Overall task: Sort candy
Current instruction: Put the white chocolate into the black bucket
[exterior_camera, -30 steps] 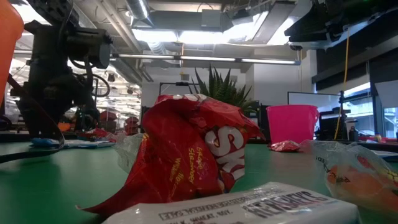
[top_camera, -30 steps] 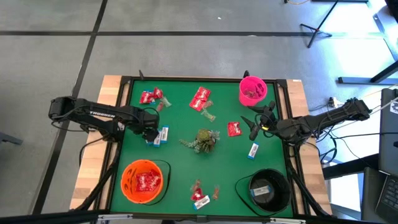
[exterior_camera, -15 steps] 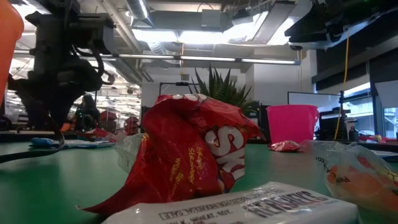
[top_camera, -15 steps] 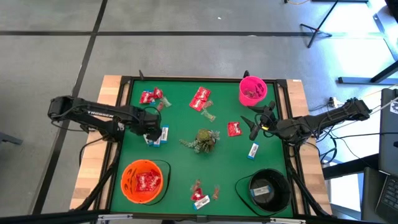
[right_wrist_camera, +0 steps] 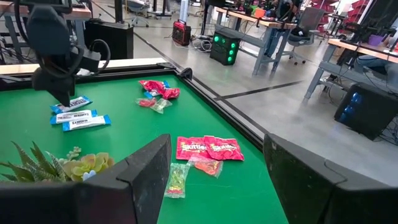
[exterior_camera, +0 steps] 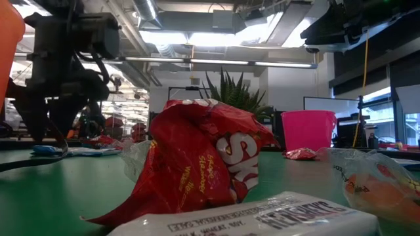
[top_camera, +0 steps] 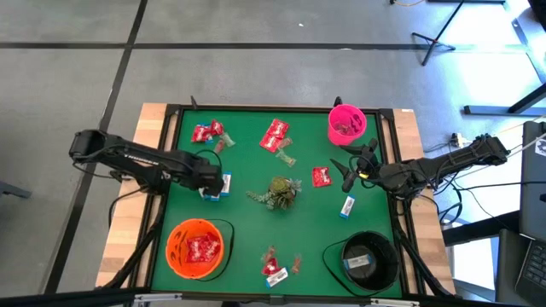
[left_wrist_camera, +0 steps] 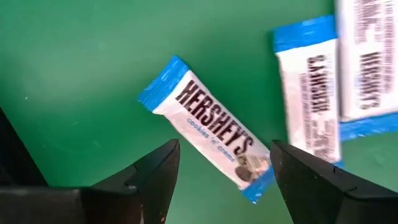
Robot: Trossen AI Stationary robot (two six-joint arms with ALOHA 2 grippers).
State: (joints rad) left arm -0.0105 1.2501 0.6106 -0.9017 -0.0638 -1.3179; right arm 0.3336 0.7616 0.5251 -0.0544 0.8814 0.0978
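Your left gripper (top_camera: 215,182) hangs just above the small cluster of white-and-blue bars (top_camera: 217,188) on the left side of the green table (top_camera: 247,230), and its fingers (left_wrist_camera: 152,180) stand apart with one Hershey's bar (left_wrist_camera: 208,137) lying flat on the mat between them, not gripped; two more bars (left_wrist_camera: 336,81) of the same kind lie just beside it. Your right gripper (top_camera: 345,173) waits over the right side of the table, its fingers spread wide, near a single red packet (top_camera: 321,176) and a lone white-and-blue bar (top_camera: 347,206). You have candy scattered across the mat: red packets (top_camera: 207,132) toward the far left corner, two red Skittles packets (top_camera: 275,135) at the far middle with two small clear-wrapped pieces (top_camera: 286,159) just beside them, and a mixed little heap (top_camera: 275,266) at the near edge. The orange bowl (top_camera: 177,254) at the near left holds red packets, the black bowl (top_camera: 386,264) at the near right holds a white bar, and the pink cup (top_camera: 358,128) at the far right holds dark pieces. A green leafy sprig (top_camera: 279,192) sits in the middle of the table.
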